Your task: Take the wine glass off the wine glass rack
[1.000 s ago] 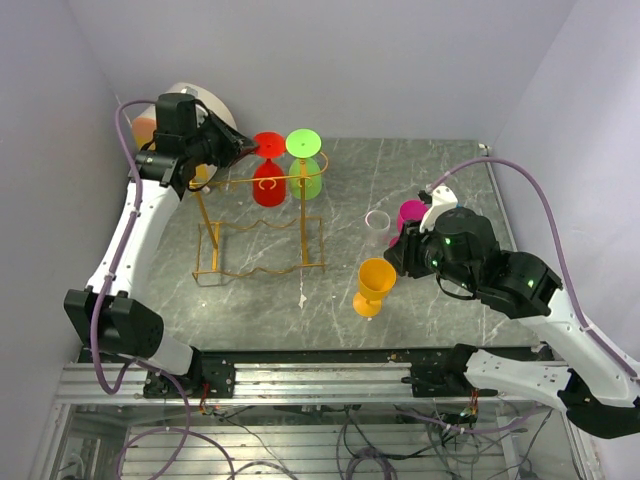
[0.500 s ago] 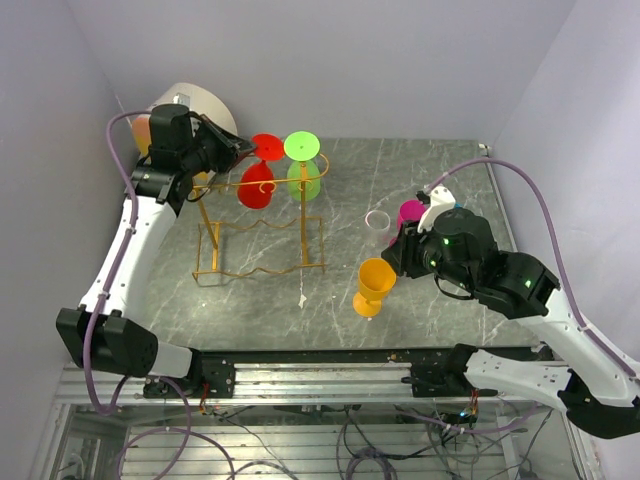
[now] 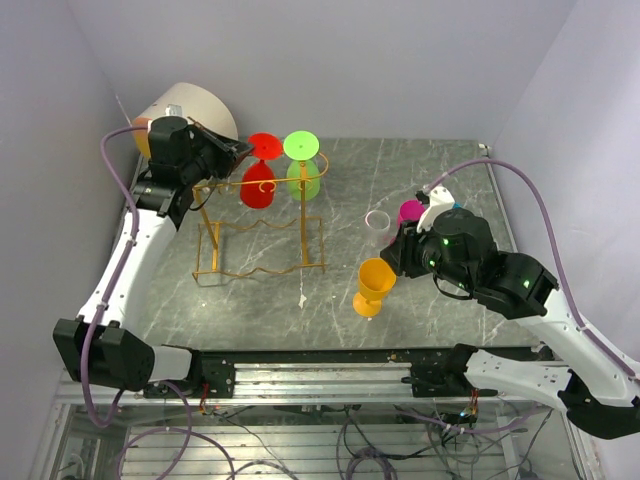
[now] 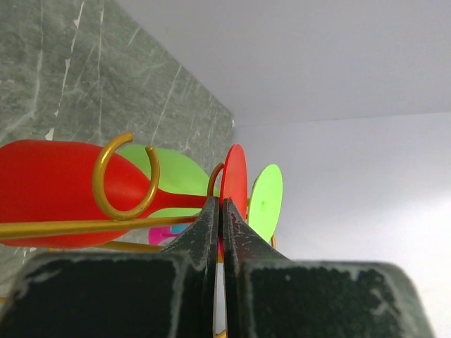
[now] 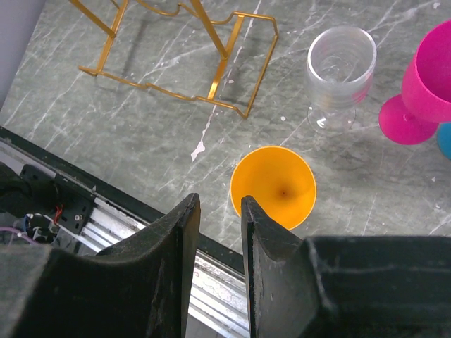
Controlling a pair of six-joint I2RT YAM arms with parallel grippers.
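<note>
With its two fingers pressed together, the left gripper [image 4: 220,211] is clamped on the rim of the foot [image 4: 235,179] of the red wine glass [image 4: 56,183]. A red sliver shows in the slit between the fingers, and the foot stands edge-on directly ahead of the tips. From the tips, the stem runs off to one side of the jaws to the bowl. The stem passes through an open gold hook of the wine glass rack [image 4: 70,227], and a gold rail of the rack crosses just beside the bowl. The glass therefore hangs on the rack, bowl down, near the middle of the top rail.

Just beyond the red glass, on the side away from the gripper, a green wine glass [image 4: 176,169] hangs on the same top rail. Its foot sits beside the red foot. Below the rack lies the grey marbled table [image 4: 42,70]. Behind the left wrist, against the wall, stands a white-and-orange drum [image 3: 195,105].

The right gripper [image 5: 217,211] is well apart from the rack, with its fingers parted and nothing between them. Below its fingertips and slightly to one side, an orange wine glass [image 5: 273,186] stands upright on the table, mouth up. Farther ahead of the fingers stand a clear glass [image 5: 340,63] and, beside it, a magenta glass [image 5: 423,77], both upright. The base of the rack lies ahead of the right gripper, beyond the orange glass.
</note>
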